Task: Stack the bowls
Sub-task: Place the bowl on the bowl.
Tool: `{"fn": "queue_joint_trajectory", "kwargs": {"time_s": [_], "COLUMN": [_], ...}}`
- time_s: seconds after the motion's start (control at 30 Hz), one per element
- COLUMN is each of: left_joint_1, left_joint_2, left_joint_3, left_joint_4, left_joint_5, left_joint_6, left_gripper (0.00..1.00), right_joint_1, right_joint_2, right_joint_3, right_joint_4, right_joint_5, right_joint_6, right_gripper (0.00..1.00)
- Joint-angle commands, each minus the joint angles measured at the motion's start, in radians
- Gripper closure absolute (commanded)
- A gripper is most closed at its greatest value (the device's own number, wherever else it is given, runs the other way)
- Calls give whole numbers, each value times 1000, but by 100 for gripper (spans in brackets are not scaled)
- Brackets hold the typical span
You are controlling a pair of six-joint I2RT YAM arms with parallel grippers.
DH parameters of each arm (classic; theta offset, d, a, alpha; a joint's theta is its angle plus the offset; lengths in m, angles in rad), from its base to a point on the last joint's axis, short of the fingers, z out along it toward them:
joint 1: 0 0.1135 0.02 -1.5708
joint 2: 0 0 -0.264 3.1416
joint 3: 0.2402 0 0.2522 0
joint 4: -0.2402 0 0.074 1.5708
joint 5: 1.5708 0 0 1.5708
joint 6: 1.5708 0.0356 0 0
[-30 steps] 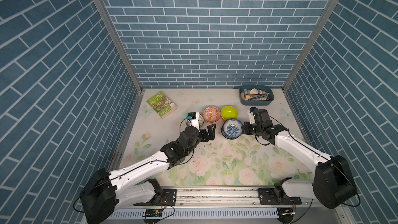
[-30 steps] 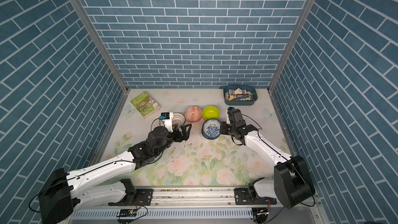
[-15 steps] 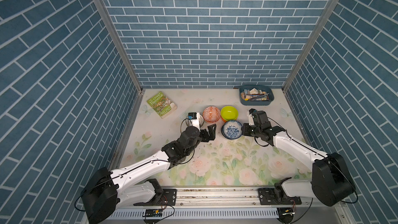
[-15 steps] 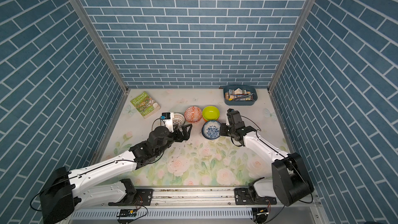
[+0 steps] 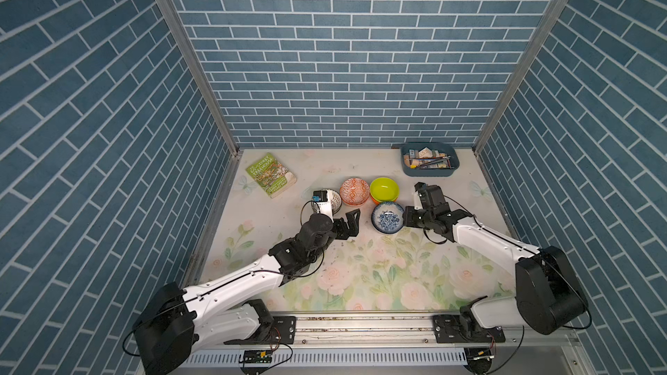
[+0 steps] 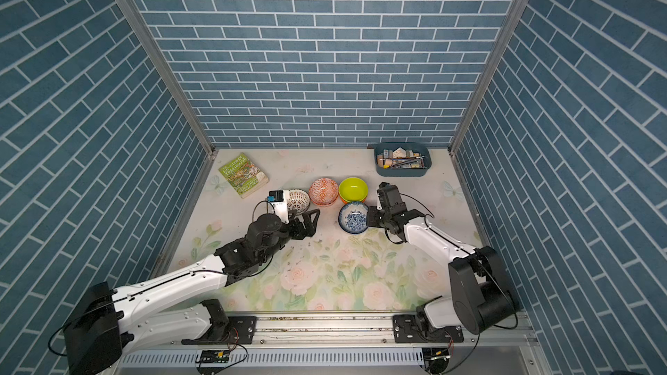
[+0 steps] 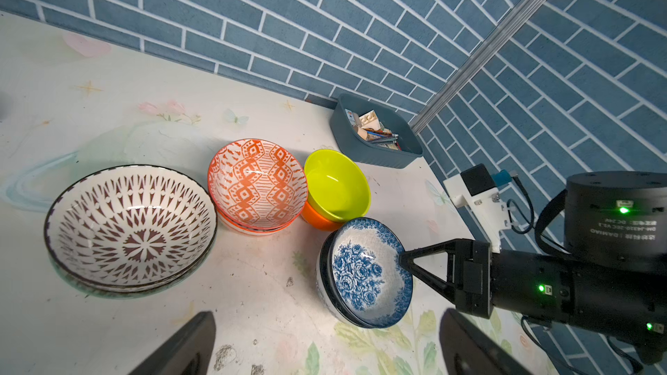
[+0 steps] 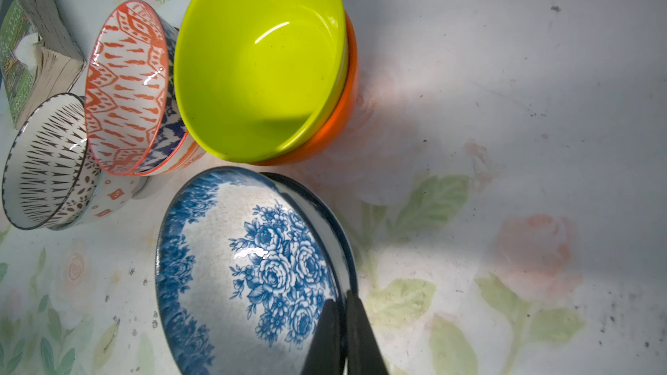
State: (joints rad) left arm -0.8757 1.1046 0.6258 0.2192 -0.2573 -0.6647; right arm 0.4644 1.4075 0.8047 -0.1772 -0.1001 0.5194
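On the floral table (image 5: 267, 211): four small stacks of bowls cluster a little toward 12 o'clock from the middle, seen in both top views.
Blue floral bowl (image 8: 252, 257): the nearest of the cluster, sitting tilted in a second blue bowl (image 7: 321, 275) whose dark rim shows beneath it.
Right gripper (image 8: 342, 304): at 3 o'clock of that bowl — jaws pinched together on its rim, one finger inside the bowl and one outside.
Lime green bowl (image 5: 384, 188): at 12 o'clock of the blue pair, nested in a plain orange bowl (image 7: 317, 220). It is just beside the blue rim; whether they touch I cannot tell.
Orange-and-white patterned bowl (image 5: 354, 191): at 9 o'clock of the lime one and close against it, resting in another bowl of which only the edge shows.
Black-and-white lattice bowl (image 7: 130, 225): further along at 9 o'clock, on a lower bowl, and partly hidden by the left wrist camera (image 5: 322, 199) in the top views.
Left gripper (image 5: 351, 224): at 9 o'clock of the blue pair and apart from it — jaws spread wide, holding nothing, over bare table.
Blue-grey tray (image 5: 429, 173): in the 1 o'clock corner, with small items inside.
Book (image 5: 271, 175): green cover, lying flat at 11 o'clock, well apart from the bowls.
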Motion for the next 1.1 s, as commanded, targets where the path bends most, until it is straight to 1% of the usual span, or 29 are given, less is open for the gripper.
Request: {"fn": "queue_joint_trajectory", "kwargs": {"time_s": [0.0, 0.5, 0.53, 0.7, 0.77, 0.87, 0.93, 1.07], "left_joint_1": [4, 5, 4, 6, 5, 6, 6, 6], "left_joint_2": [-12, -28, -28, -40, -48, -60, -67, -83], "left_joint_3": [-7, -15, -15, -16, -21, -25, -29, -38], "left_joint_4": [-1, -14, -17, -23, -24, -27, -30, -32], "left_joint_5": [-17, -29, -30, -33, -36, -37, -38, -37], "left_joint_6": [3, -1, -1, 1, 1, 1, -1, -8], "left_gripper": [0, 0, 0, 0, 0, 0, 0, 0], "right_joint_1": [10, 30, 31, 32, 34, 35, 34, 33], "right_joint_2": [12, 52, 53, 40, 33, 22, 13, -13], "right_joint_3": [37, 77, 80, 81, 83, 84, 83, 76], "right_joint_4": [41, -38, -45, -57, -64, -79, -91, -105], "right_joint_5": [14, 19, 19, 19, 19, 51, 64, 78], "right_joint_6": [27, 43, 45, 54, 54, 54, 54, 59], "right_gripper": [100, 100, 98, 80, 74, 65, 63, 62]}}
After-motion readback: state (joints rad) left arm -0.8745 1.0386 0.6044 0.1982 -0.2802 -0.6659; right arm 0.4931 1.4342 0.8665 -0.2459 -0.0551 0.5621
